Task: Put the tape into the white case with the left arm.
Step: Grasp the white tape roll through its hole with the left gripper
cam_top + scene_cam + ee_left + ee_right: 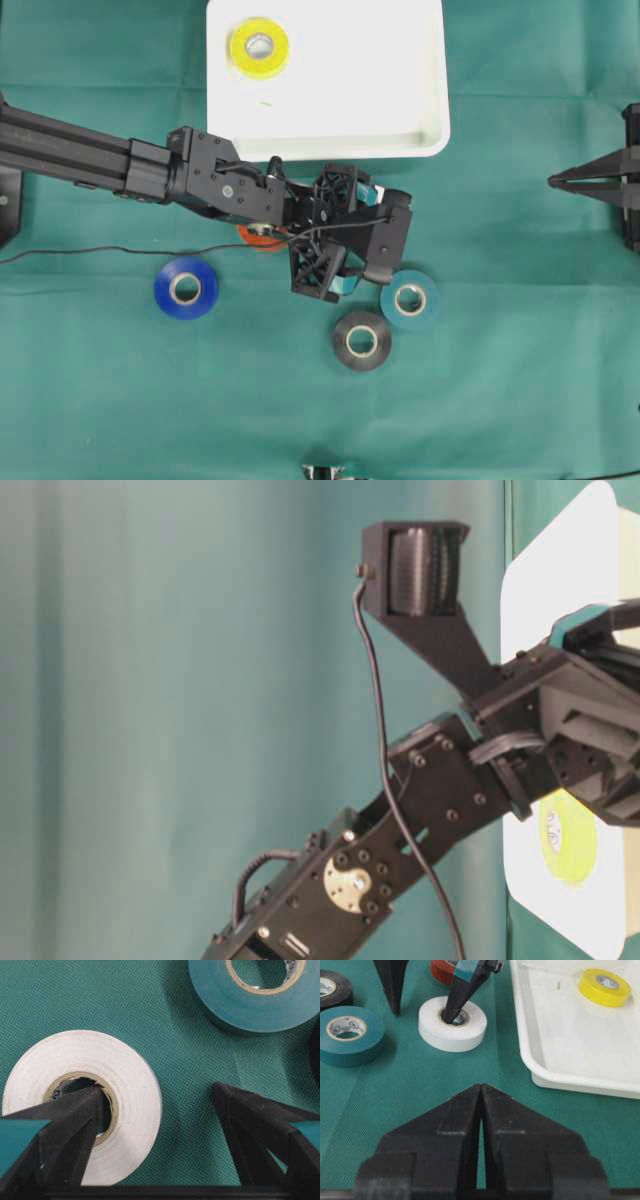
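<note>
The white tape [80,1105] lies flat on the green table [190,1060], near the white case [555,1077], with the left tool [155,1097] wide open over it: one finger [455,1002] stands inside the roll's hole, the other outside. I judge this the grasping step; next the tool must close on the roll's wall, then lift. The right wrist view shows the roll; overhead, the arm hides it. The right tool [481,1091] is closed and holds nothing.
</note>
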Motion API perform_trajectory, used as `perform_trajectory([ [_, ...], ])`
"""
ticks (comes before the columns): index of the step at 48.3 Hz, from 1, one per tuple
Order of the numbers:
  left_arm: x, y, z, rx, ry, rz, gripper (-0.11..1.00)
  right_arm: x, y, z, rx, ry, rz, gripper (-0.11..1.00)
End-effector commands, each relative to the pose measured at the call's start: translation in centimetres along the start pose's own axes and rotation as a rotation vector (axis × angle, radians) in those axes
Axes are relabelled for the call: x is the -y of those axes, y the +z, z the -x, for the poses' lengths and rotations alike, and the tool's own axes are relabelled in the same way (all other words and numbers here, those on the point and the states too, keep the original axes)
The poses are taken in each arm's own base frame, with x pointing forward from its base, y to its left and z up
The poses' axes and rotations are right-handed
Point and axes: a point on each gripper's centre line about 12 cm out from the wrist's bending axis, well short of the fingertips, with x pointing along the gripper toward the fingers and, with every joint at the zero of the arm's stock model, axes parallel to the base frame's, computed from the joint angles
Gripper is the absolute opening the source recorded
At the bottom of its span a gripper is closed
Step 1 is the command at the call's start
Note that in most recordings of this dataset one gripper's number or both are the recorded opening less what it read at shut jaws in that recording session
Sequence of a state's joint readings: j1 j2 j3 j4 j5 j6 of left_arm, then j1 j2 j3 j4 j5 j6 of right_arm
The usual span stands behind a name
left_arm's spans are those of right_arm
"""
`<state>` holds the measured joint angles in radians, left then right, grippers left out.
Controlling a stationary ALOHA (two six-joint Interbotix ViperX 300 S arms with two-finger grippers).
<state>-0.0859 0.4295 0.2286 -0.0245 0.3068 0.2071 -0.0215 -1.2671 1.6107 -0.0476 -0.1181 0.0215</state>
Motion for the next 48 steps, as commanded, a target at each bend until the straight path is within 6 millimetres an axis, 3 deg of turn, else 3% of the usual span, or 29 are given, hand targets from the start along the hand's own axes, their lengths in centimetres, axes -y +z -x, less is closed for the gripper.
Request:
perform_trajectory([
  [1, -0.2, 1.0, 0.5, 0.018, 0.004, -0.006, 0.97, 0.0, 0.4, -0.1, 0.005, -0.001, 0.004, -0.09],
  [13, -0.3, 1.6, 1.0, 0.042, 0.009, -0.012, 0.9, 0.0, 0.4, -0.1, 0.005, -0.001, 0.004, -0.09],
  [17, -0.3, 1.8, 1.3, 0.057, 0.012, -0.012, 0.74, 0.0, 0.4, -0.1, 0.005, -0.001, 0.003, -0.09],
  [25, -0.6, 2.1, 1.8, 0.07, 0.017, -0.009, 0.29, 0.0, 0.4, -0.1, 0.005, -0.001, 0.003, -0.09],
  [36, -0.7, 2.0, 1.9, 0.065, 0.017, -0.005, 0.28, 0.0, 0.4, -0.1, 0.005, -0.001, 0.003, -0.09],
  [48, -1.3, 3.1, 4.9, 0.098, 0.029, 0.001, 0.28, 0.0, 0.4, -0.1, 0.005, -0.001, 0.003, -0.09],
])
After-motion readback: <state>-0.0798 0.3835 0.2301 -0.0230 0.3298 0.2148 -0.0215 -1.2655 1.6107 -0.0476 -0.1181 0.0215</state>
